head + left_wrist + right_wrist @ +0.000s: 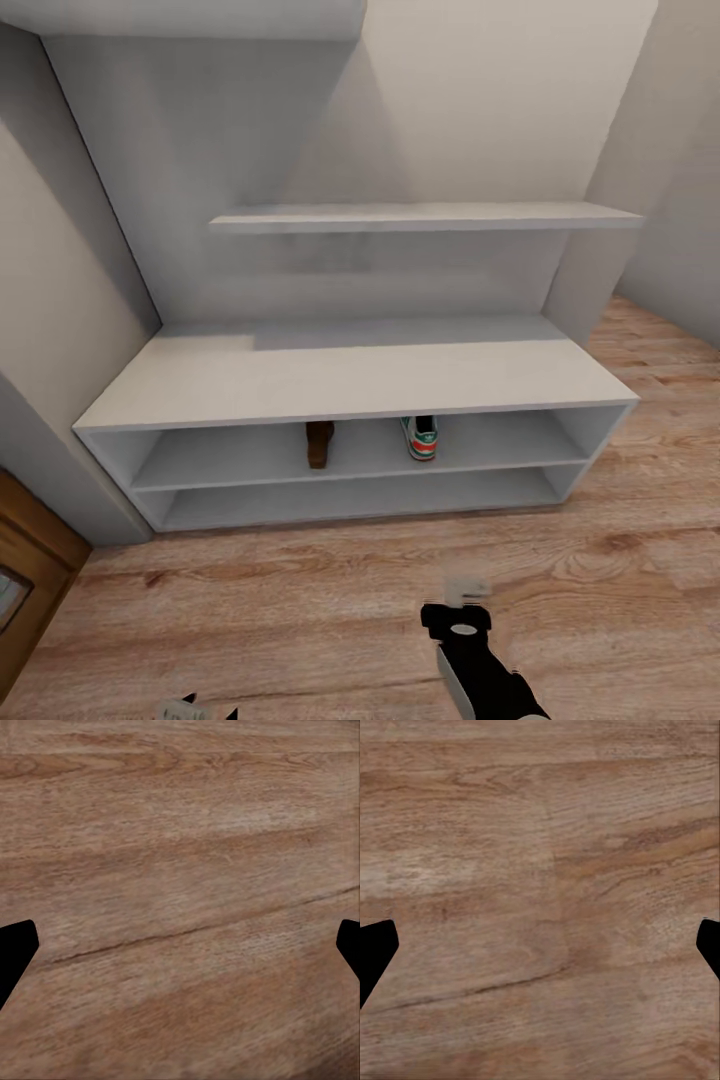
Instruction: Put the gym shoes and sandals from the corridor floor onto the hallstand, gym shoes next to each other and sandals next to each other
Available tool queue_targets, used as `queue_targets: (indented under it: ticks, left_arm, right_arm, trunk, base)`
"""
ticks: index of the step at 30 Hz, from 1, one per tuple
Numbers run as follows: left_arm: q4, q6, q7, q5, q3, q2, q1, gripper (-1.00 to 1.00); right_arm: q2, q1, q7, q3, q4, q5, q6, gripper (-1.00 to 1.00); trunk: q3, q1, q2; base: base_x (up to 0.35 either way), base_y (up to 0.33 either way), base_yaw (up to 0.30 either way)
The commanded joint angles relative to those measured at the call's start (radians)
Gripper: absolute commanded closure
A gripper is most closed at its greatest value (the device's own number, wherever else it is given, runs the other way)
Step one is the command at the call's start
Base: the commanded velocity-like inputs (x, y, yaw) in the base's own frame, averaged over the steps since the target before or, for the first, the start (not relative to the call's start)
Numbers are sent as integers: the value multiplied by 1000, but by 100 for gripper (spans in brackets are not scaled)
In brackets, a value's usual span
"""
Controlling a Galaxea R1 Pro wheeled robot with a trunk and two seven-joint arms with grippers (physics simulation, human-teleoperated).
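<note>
The hallstand [350, 375] stands against the wall ahead, a low pale-grey bench with two open shelf levels. On its upper shelf level one brown sandal [320, 443] lies left of one gym shoe [422, 437], a gap between them. My right gripper [467, 597] hangs over the corridor floor [330, 600] in front of the rack. My left gripper [195, 711] peeks in at the lower edge of the head view. Both wrist views look straight at bare planks, with the left gripper [180, 952] and the right gripper [540, 952] open and nothing between their fingers.
A floating shelf [430, 216] crosses the grey back panel above the bench. A brown wooden door edge [30, 575] stands at the left. Walls close in on both sides of the rack, and wood floor runs on past its right end.
</note>
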State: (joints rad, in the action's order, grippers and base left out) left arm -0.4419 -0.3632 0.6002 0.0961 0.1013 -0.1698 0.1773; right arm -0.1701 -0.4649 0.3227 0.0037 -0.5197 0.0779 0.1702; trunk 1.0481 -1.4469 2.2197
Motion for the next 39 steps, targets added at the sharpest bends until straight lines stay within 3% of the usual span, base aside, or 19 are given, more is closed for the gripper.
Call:
queue_targets:
  ticks: [1,2,8,12,13,16,21,30,39]
  left_arm:
    - [5,3,-4,10,3,1,1,-100]
    - [17,2,-39,12,3,5,0,-100]
    - [25,1,-89,13,3,10,1,-100]
    - [27,1,-112,14,3,12,1,-100]
    - [28,1,-119,14,3,13,1,-100]
    - [28,1,-122,14,3,14,1,-100]
    - [30,-2,-124,13,3,14,1,-100]
    - [69,-75,-128,14,4,16,1,-100]
    - [88,-96,-198,18,4,16,1,-100]
  right_arm:
    - [13,0,2,1,38,9,-32,-100]
    - [44,0,-4,1,120,10,-113,-100]
    - [98,0,-48,2,244,12,-222,-100]
    - [143,0,-122,2,332,16,-303,-100]
    - [197,0,-191,2,380,25,-374,-100]
    - [228,1,-238,2,396,28,-405,-100]
    - [246,3,-283,2,407,29,-425,-100]
    - [245,6,-289,1,409,28,-430,-100]
    - [243,6,-285,0,409,26,-428,-100]
  trunk:
    - [1,0,0]
    - [1,0,0]
    - [1,0,0]
    - [1,0,0]
    - [1,0,0]
    - [1,0,0]
    - [1,0,0]
    - [1,0,0]
    - [1,0,0]
  base:
    - [-11,0,0]
    - [-4,0,0]
    - [-2,0,0]
    - [0,0,0]
    - [0,0,0]
    - [0,0,0]
    - [0,0,0]
    - [0,0,0]
    - [0,0,-33]
